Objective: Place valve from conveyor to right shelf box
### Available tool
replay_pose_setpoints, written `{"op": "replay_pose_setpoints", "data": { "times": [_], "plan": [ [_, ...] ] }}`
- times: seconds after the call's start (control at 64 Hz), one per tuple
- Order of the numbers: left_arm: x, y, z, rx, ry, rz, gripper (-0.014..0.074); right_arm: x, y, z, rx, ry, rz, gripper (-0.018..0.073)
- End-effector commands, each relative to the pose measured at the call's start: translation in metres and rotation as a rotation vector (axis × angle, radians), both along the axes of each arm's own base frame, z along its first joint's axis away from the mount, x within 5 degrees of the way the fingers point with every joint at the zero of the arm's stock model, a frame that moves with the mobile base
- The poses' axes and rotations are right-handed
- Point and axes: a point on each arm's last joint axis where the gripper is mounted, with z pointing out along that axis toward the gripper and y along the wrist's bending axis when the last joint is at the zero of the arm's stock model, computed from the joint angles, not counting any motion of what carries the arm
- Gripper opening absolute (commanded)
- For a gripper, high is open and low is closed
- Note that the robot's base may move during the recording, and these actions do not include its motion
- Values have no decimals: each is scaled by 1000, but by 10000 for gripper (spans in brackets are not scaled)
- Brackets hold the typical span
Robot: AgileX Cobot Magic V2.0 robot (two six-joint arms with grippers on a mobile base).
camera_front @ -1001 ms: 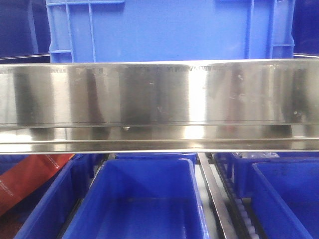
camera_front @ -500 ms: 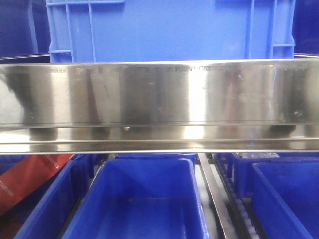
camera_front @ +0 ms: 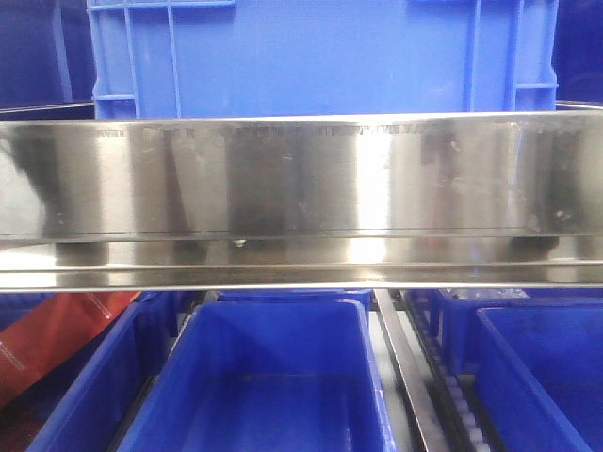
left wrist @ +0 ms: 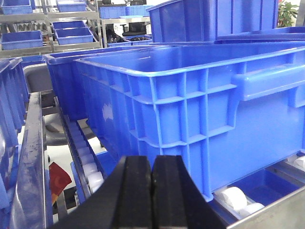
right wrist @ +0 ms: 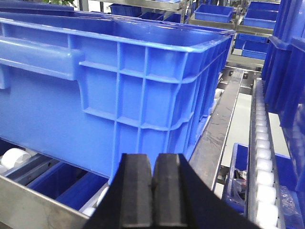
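Nothing has moved in the front view since the earlier pictures; only the streaky reflections on the steel shelf rail (camera_front: 301, 198) have shifted a little. That rail runs across the whole width of the front view, with a large blue crate (camera_front: 311, 56) standing on the shelf above it. Below it sit three open blue bins: a middle bin (camera_front: 273, 386), a right bin (camera_front: 542, 377) and the edge of a left bin (camera_front: 85, 395). A steel divider bar (camera_front: 400, 377) runs between the middle and right bins, and a red package (camera_front: 57, 344) lies at the lower left.

The left hand (left wrist: 152, 191) has its two black pads pressed flat together with nothing between them. Just ahead of it stands a ribbed blue crate (left wrist: 190, 109) resting on white rollers (left wrist: 231, 198), and a second line of rollers (left wrist: 88, 162) runs along its left side. More blue bins sit on shelving in the background (left wrist: 71, 33).

The right hand (right wrist: 152, 191) is likewise closed, pad against pad, and empty. It faces the ribbed wall of a blue crate (right wrist: 119, 86), with a steel rail (right wrist: 217, 138) and a track of white rollers (right wrist: 264, 162) to its right.

The valve and the conveyor appear in none of the three views, so their place cannot be told.
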Motion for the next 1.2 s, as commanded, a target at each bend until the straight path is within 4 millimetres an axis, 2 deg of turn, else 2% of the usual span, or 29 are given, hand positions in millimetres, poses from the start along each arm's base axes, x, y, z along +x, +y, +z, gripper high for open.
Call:
{"op": "replay_pose_setpoints", "data": {
  "times": [0.0,0.188,0.391,0.625,0.844,0.891,0.938,1.188],
  "plan": [
    [-1,0,3,-25,-23,-1,-111,-1,-1,2,-3,-33,-4,-162],
    [-3,3,-1,-31,-12,12,-111,-1,-1,2,-3,-33,-4,-162],
    [-18,23,-11,-1,-68,149,-111,-1,-1,2,-3,-33,-4,-162],
    [-47,45,-50,-47,-101,358,-111,-1,-1,2,-3,-33,-4,-162],
    [-54,51,-102,-41,-99,458,-111,-1,-1,2,-3,-33,-4,-162],
    [-54,51,-98,-48,-136,464,-111,-1,-1,2,-3,-33,-4,-162],
    [-54,52,-104,-37,-78,470,-111,-1,-1,2,-3,-33,-4,-162],
    [-54,52,-103,-38,-82,469,-111,-1,-1,3,-1,-38,-4,-162]
  ]
}}
